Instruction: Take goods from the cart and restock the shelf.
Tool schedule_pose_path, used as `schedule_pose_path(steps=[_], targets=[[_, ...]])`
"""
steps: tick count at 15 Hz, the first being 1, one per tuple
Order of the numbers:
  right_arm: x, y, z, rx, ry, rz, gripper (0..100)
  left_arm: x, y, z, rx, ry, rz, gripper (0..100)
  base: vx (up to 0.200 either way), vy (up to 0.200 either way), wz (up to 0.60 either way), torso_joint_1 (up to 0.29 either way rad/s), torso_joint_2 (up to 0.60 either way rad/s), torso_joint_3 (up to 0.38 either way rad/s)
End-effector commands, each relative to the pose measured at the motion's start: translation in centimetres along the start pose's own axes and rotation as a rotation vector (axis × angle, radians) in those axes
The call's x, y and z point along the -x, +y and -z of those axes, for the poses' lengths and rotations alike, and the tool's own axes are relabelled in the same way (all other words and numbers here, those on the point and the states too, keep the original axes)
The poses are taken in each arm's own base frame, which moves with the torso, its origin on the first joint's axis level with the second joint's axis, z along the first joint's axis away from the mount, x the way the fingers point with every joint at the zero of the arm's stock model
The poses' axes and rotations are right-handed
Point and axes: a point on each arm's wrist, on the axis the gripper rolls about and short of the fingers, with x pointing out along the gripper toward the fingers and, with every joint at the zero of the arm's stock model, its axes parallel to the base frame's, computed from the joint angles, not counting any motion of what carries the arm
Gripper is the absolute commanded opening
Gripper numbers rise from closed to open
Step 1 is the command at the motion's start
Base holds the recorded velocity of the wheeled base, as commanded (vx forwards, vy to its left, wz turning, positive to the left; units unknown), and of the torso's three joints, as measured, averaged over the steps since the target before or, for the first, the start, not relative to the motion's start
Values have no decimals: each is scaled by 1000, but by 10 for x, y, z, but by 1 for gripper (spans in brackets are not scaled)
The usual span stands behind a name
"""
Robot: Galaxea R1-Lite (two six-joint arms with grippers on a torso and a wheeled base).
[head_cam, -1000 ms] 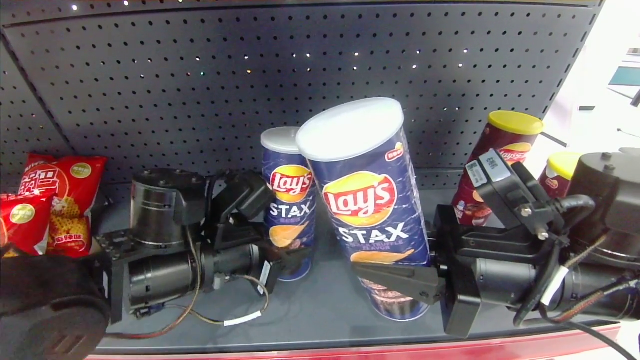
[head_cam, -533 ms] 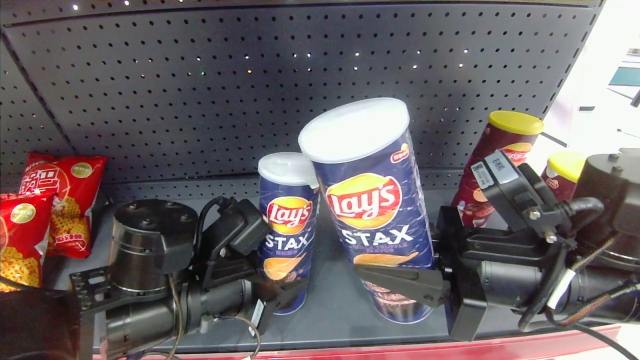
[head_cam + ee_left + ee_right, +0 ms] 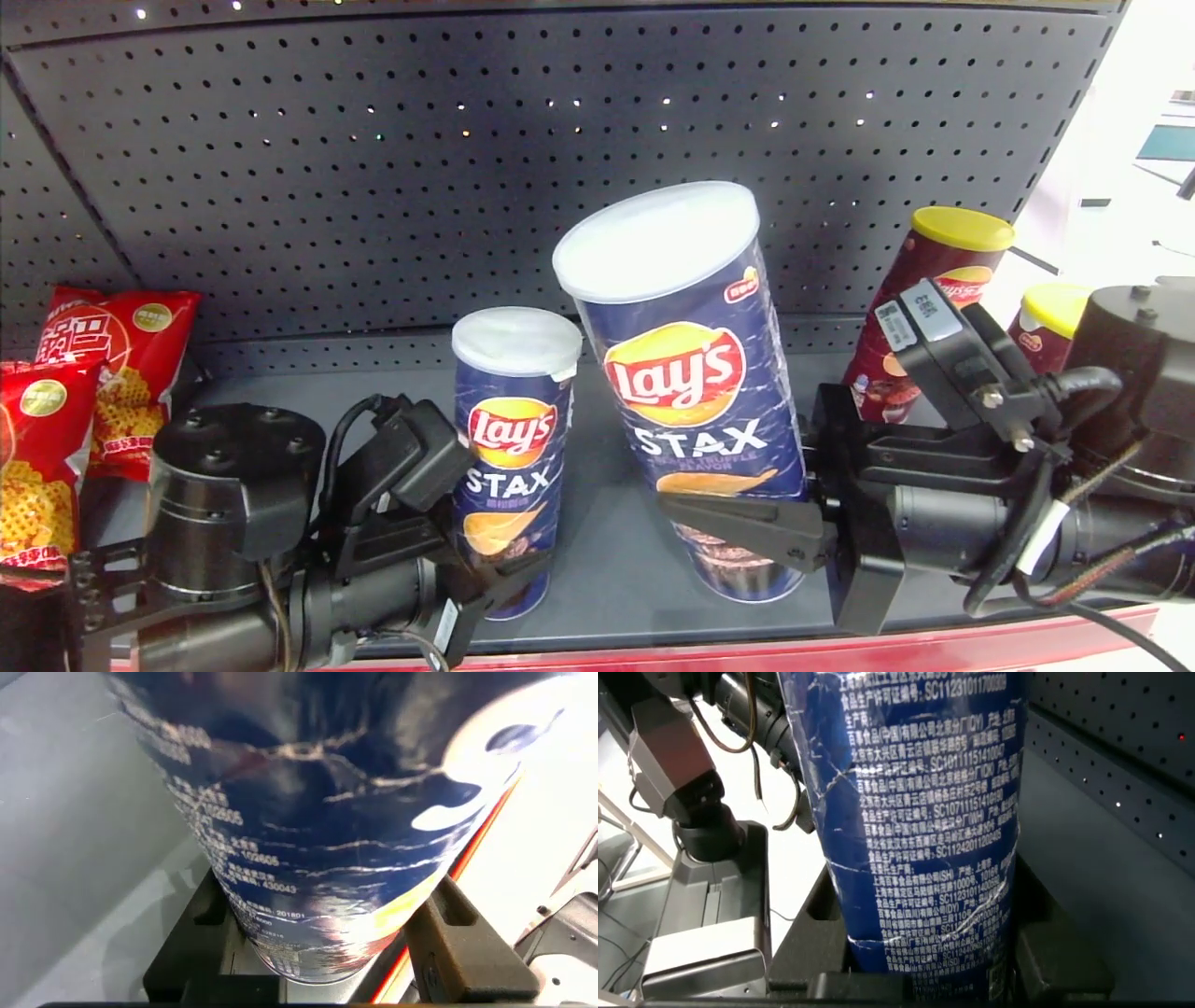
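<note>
Two blue chip cans with white lids are over the grey shelf [image 3: 616, 560]. The smaller-looking can [image 3: 509, 448] is upright near the front edge, and my left gripper [image 3: 504, 569] is shut on its lower part. In the left wrist view this can [image 3: 318, 812] sits between the fingers [image 3: 458, 952]. The larger-looking can [image 3: 681, 373] leans slightly left, with my right gripper [image 3: 747, 541] shut on its base. The right wrist view has that can [image 3: 915, 812] clamped between both pads [image 3: 1055, 952]. I cannot tell whether either can's bottom touches the shelf.
Two maroon cans with yellow lids [image 3: 934, 280] [image 3: 1046, 327] stand at the right behind my right arm. Red snack bags [image 3: 121, 373] lie at the far left. A perforated back panel [image 3: 420, 187] closes the rear. A red strip [image 3: 747, 649] marks the shelf's front edge.
My left gripper has drawn the smaller can leftward and toward the shelf's front edge, away from the larger can. The right gripper and its can have barely moved.
</note>
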Motion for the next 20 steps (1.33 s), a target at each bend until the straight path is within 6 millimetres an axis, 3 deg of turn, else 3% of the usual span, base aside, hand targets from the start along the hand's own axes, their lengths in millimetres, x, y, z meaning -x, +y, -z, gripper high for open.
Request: schedule_pose_path(steps=[1,13,20], targets=[[0,0,1,-2,3,0,0,-4,1,-2,0,-2,3,0,0,0,0,0,0,0],[0,0,1,-1,2,0,0,-30,0,-7,0,24,21,0,0,0,0,0,0,0],[2,1,0,1,-1,2,0,-39,-10,1,5,68,54,0,0,0,0,0,0,0]])
